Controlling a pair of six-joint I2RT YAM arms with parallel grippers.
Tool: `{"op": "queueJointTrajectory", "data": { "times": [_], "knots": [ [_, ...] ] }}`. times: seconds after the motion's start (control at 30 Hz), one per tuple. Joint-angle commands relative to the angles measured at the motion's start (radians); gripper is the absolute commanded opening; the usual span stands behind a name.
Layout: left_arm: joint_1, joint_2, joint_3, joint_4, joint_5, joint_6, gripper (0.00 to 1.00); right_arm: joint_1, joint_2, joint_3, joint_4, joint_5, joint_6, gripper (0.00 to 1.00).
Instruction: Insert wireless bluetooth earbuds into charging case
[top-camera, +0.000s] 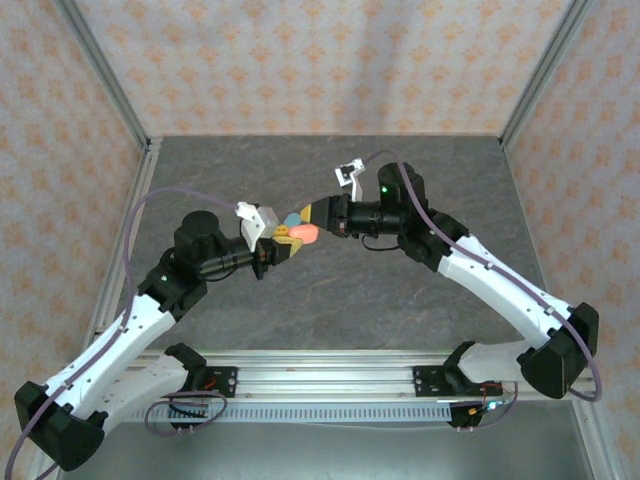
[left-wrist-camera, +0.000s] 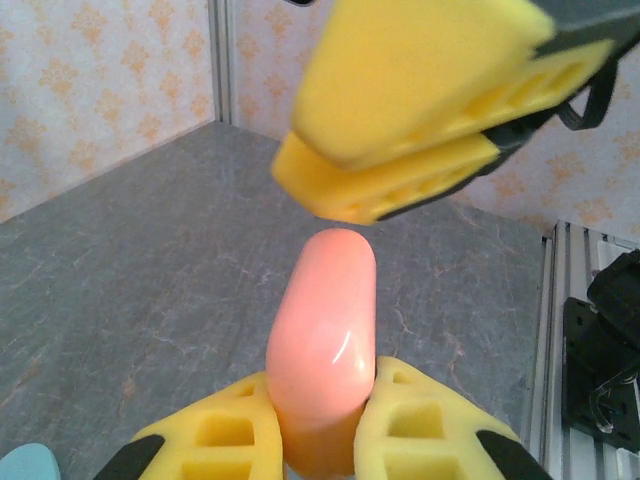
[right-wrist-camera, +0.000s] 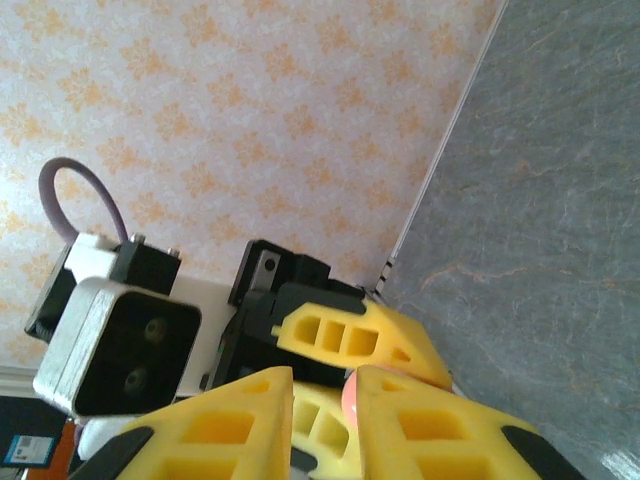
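My left gripper (left-wrist-camera: 322, 378) is shut on the lower end of a coral-pink oval charging case (left-wrist-camera: 322, 330), which it holds up above the table with the case's rounded tip pointing away. My right gripper (left-wrist-camera: 300, 165) hovers just past that tip, its yellow fingers (left-wrist-camera: 420, 90) close together. In the right wrist view a narrow gap stays between my right gripper's (right-wrist-camera: 325, 375) fingers, with a pink sliver (right-wrist-camera: 348, 397) at its edge. Whether anything is gripped there is unclear. From above, both grippers (top-camera: 285, 240) (top-camera: 318, 215) meet at the case (top-camera: 306, 234). The earbuds are hidden.
A teal-blue rounded thing (top-camera: 292, 218) lies just behind the meeting grippers and peeks in at the lower left of the left wrist view (left-wrist-camera: 25, 462). The grey stone-look table (top-camera: 330, 310) has patterned walls on three sides and a metal rail (top-camera: 330, 375) along its near edge.
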Motion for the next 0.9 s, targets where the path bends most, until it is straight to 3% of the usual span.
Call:
{"op": "queueJointTrajectory", "data": {
  "times": [0.0, 0.43, 0.57, 0.7, 0.87],
  "knots": [
    [-0.005, -0.002, 0.022, 0.032, -0.022, -0.018, 0.00, 0.005, -0.027, 0.005, -0.049, -0.006, -0.048, 0.25],
    [0.039, 0.062, -0.077, 0.014, -0.126, -0.117, 0.00, -0.018, -0.129, -0.005, -0.302, 0.405, -0.207, 0.31],
    [0.047, 0.118, -0.107, 0.008, -0.121, -0.155, 0.00, -0.030, -0.173, -0.041, -0.381, 0.609, -0.208, 0.36],
    [0.048, 0.172, -0.131, -0.005, -0.101, -0.166, 0.00, -0.040, -0.219, -0.094, -0.453, 0.823, -0.173, 0.48],
    [0.047, 0.224, -0.174, -0.008, -0.100, -0.183, 0.00, -0.050, -0.277, -0.199, -0.419, 0.921, -0.143, 0.62]
  ]
}}
